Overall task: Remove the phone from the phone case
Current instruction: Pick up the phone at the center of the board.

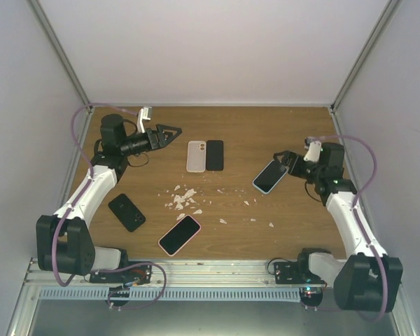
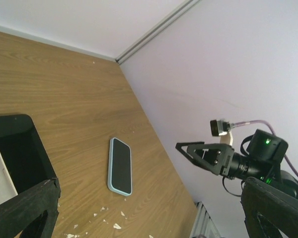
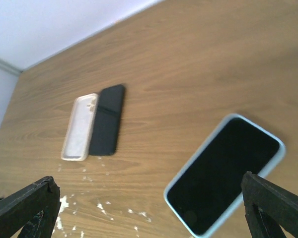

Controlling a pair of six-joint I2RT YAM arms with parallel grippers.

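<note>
A phone in a light-blue case (image 1: 270, 176) lies screen up on the wooden table, right of centre. It also shows in the left wrist view (image 2: 120, 166) and fills the lower right of the right wrist view (image 3: 226, 173). My right gripper (image 1: 281, 158) hovers open just beyond its far right end, its fingertips (image 3: 275, 208) spread wide with nothing between them. A second phone, in a pink case (image 1: 180, 234), lies near the front edge. My left gripper (image 1: 169, 133) is open and empty at the back left, pointing right.
An empty pale case (image 1: 196, 156) and a bare black phone (image 1: 214, 155) lie side by side at the back centre. Another black phone (image 1: 127, 211) lies front left, beside my left arm. White crumbs (image 1: 183, 199) are scattered mid-table. Walls enclose three sides.
</note>
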